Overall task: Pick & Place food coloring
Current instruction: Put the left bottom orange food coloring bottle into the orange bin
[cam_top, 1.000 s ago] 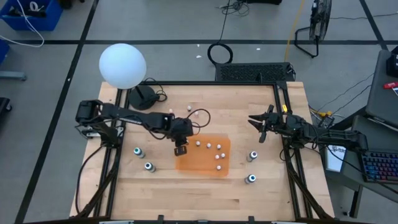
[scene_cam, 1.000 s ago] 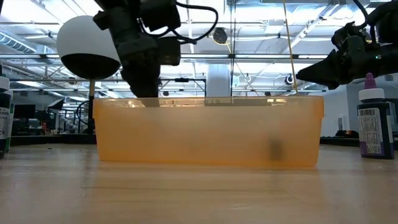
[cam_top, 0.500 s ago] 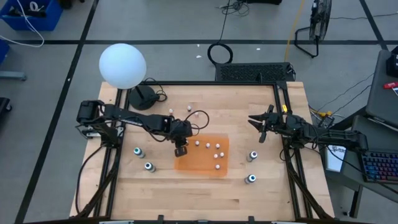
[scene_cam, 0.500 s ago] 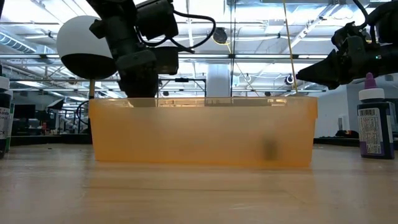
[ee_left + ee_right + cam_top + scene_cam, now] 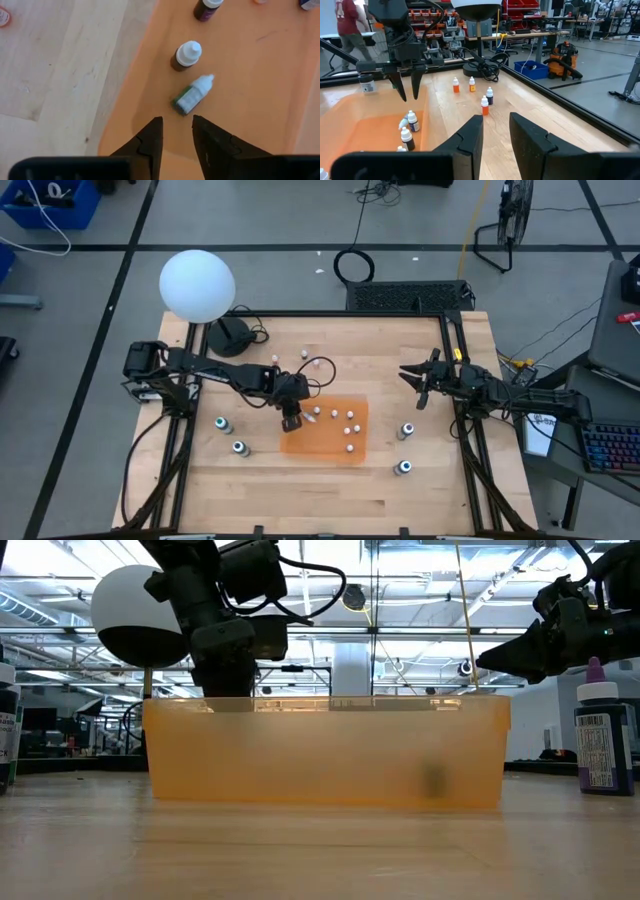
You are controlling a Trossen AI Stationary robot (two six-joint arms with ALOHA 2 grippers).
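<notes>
Four teal-topped bottles (image 5: 221, 424) are standing outside the orange tray (image 5: 300, 442) in the high view. Low view is hiding the tray's contents. Left wrist view is showing the left gripper (image 5: 177, 131) slightly parted, empty, above a lying dropper bottle (image 5: 193, 95). Right gripper (image 5: 495, 123), slightly apart, is holding nothing.

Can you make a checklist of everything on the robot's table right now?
Surface: pale wooden table.
Job's things: tiny white-capped bottles in the shallow orange plastic tray, one lying on its side; more bottles on the wood.
Clutter: white globe lamp.
Grippers: left gripper over the tray, fingers apart, holding nothing; right gripper waits at the right edge.
Cables: black cord.
Surroundings: person walking.
</notes>
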